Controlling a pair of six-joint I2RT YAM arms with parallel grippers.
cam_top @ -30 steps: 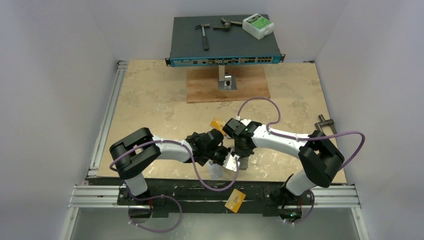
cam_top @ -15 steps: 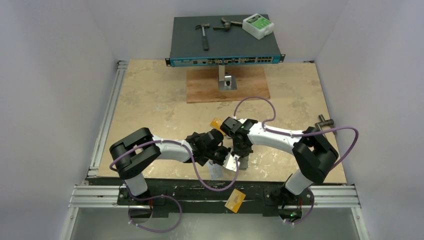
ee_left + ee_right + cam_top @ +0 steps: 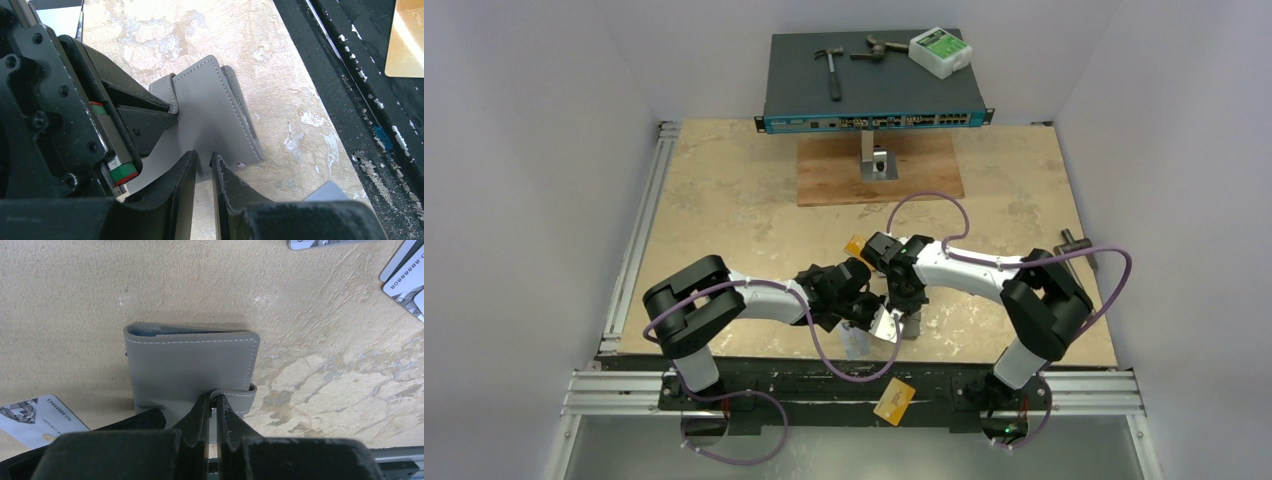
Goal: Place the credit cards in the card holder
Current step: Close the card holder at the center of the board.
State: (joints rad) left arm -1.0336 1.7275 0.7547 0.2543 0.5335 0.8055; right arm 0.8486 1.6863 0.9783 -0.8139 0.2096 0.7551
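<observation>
One orange credit card [image 3: 894, 400] lies off the tabletop [image 3: 724, 200] on the black rail [image 3: 774, 385], at 6 o'clock from the card holder [image 3: 190, 360]. A silver card [image 3: 857, 343] lies at 8 o'clock. The holder is folded, near the front edge. Left pincer [image 3: 202, 165]: pinching its edge. Right pincer [image 3: 212, 402]: pinching its strap. A second orange card [image 3: 857, 246] lies at 11 o'clock. No card appears loaded; judged status: opening stage, every insertion outstanding.

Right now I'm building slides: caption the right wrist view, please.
Right gripper pinches the strap of the grey card holder; credit cards lie nearby.
</observation>
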